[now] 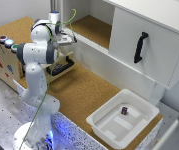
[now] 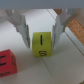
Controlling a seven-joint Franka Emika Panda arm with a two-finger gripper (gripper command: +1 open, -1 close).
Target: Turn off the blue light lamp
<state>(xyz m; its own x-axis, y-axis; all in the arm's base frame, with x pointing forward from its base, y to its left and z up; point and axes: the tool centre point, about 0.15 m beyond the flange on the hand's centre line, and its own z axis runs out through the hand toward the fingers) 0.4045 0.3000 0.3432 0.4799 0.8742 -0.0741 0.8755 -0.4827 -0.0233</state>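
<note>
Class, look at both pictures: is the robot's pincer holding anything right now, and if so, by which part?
It cannot be told. In the wrist view the pincer straddles a yellow cube, fingers at its upper side faces, but contact is unclear.

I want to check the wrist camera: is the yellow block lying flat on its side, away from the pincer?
No, the yellow block stands upright between the two fingers of the pincer.

Blue light lamp [image 1: 9, 43] sits middle of 3 round lamps atop the wooden box.
</note>
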